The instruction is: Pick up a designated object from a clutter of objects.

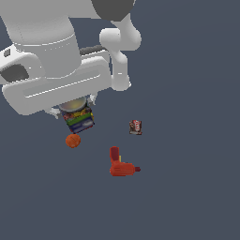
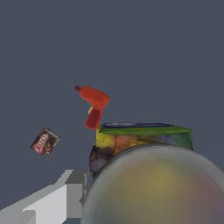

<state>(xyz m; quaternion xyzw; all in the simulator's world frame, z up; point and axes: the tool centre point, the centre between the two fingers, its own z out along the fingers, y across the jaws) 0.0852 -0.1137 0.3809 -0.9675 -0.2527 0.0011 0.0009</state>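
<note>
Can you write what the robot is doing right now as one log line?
gripper: shut on can | can: lifted | ball, drill, box: on floor

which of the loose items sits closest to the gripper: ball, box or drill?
The orange ball, just below the gripper that straddles the multicoloured can. The red-brown box and red drill lie farther toward the exterior view's right.
</note>
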